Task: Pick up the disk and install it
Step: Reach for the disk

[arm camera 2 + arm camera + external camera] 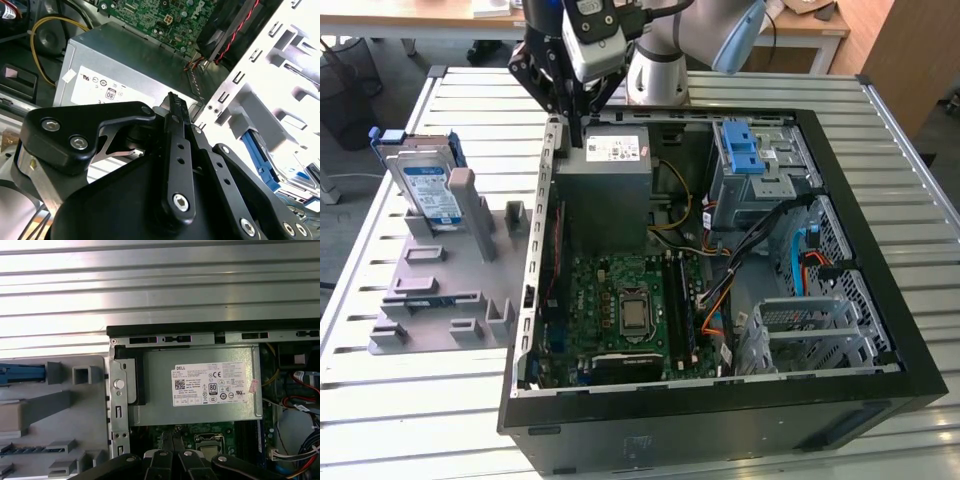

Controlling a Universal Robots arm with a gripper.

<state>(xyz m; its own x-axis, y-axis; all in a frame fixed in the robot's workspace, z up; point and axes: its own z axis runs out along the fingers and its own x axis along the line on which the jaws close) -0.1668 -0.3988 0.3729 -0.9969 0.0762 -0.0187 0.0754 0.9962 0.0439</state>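
The disk (pixel 428 182), a silver drive with a white-and-blue label in a blue carrier, stands upright in a slot of the grey fixture (pixel 440 300) on the exterior view's left, outside the computer case. My gripper (pixel 576 135) hangs over the case's rear left corner, just above the grey power supply (pixel 605 190), well to the right of the disk. Its fingers (pixel 174 107) are shut together with nothing between them. In the first wrist view the gripper (pixel 172 459) sits above the power supply (pixel 200 385), and the carrier's blue edge (pixel 22 375) shows on the fixture.
The open black case (pixel 720 410) holds the motherboard (pixel 620 310), cable bundles (pixel 760 250), a blue-latched drive bay (pixel 750 155) and a metal drive cage (pixel 800 330). Everything rests on a slatted metal table (pixel 410 410). The fixture carries several upright grey pegs (pixel 460 210).
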